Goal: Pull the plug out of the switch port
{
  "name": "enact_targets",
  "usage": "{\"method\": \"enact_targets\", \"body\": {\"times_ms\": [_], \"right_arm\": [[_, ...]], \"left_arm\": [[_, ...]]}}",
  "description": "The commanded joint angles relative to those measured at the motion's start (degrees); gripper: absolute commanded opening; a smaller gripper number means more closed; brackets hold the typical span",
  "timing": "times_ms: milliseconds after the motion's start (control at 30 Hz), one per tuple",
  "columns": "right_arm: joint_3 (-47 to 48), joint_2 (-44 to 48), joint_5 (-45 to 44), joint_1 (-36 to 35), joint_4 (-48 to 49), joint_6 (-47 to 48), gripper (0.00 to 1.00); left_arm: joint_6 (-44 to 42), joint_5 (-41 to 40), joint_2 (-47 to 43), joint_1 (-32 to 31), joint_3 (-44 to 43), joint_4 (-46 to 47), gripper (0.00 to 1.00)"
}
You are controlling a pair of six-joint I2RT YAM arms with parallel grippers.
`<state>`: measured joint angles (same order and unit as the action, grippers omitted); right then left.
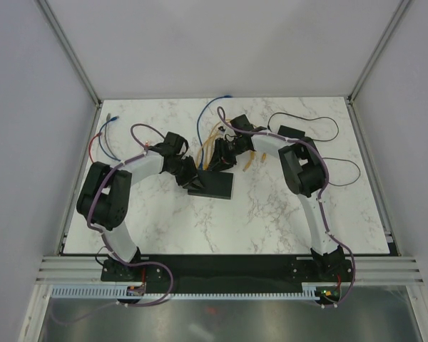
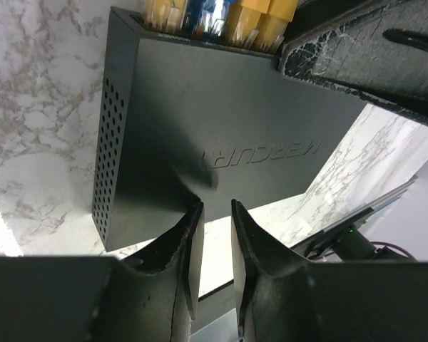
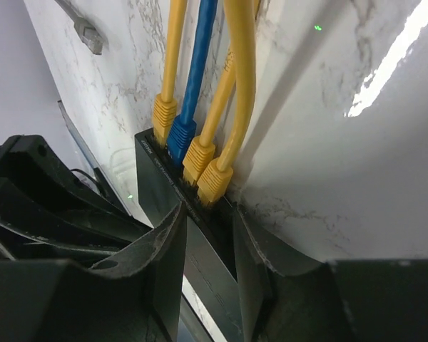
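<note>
The switch (image 1: pixel 215 187), a flat black box, lies mid-table with its ports facing the back. Three yellow plugs and a blue plug (image 3: pixel 180 139) sit side by side in its ports; the end yellow plug (image 3: pixel 214 179) is nearest my right fingers. My right gripper (image 3: pixel 208 211) is open at the port edge. The switch's edge shows in its gap, and the plugs lie just beyond the fingertips. My left gripper (image 2: pixel 217 204) stands at the switch's (image 2: pixel 221 121) near edge, its jaws a narrow slit apart with the switch's edge and table showing between them.
A loose grey plug (image 3: pixel 89 34) lies on the marble beyond the switch. Blue and red cables (image 1: pixel 103 142) trail at the back left. A small black adapter (image 1: pixel 292 133) with a thin cord lies at the back right. Walls enclose the table.
</note>
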<state>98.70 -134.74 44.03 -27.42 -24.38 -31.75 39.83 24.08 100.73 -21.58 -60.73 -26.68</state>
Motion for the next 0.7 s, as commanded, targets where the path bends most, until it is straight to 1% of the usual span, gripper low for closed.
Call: {"method": "enact_targets", "body": {"times_ms": [0, 100, 167, 233, 333, 367, 400, 433, 533, 667], "right_arm": [[-0.87, -2.11, 3.16, -0.44, 5.04, -0.77, 0.39], [-1.48, -2.99, 3.87, -0.44, 6.80, -2.44, 0.37], [-2.01, -3.08, 3.69, -0.35, 7.59, -3.41, 0.33], [-3.07, -3.08, 4.13, -0.27, 9.25, -4.28, 0.33], [-6.31, -2.81, 6.15, 0.26, 16.19, -9.89, 0.30], [-8.06, -2.72, 7.02, 0.52, 20.38, -13.22, 0.29], [-8.51, -2.64, 7.21, 0.61, 21.73, -14.38, 0.28], [-8.52, -2.64, 7.12, 0.61, 21.74, -14.57, 0.26], [-8.69, -2.98, 7.38, 0.70, 22.27, -15.80, 0.25], [-8.52, -3.25, 7.30, 0.79, 22.18, -16.50, 0.26]], "left_arm": [[3.75, -0.08, 2.10, 0.31, 0.43, 0.66, 0.30], [4.99, 0.80, 3.07, 0.31, 0.87, 0.57, 0.29], [4.90, 0.80, 3.07, 0.31, 1.23, 0.57, 0.29], [4.81, 0.27, 2.81, 0.31, 1.75, 0.57, 0.29], [4.82, 0.36, 2.81, 0.31, 2.11, 0.57, 0.29], [4.81, 0.45, 2.89, 0.23, 2.11, 0.57, 0.30], [4.81, 0.27, 2.90, 0.31, 2.11, 0.66, 0.30], [4.73, 0.36, 2.90, 0.31, 2.11, 0.66, 0.29], [4.55, 0.36, 3.07, 0.31, 2.19, 0.66, 0.30], [4.55, 0.36, 3.42, 0.31, 2.37, 0.48, 0.30]]}}
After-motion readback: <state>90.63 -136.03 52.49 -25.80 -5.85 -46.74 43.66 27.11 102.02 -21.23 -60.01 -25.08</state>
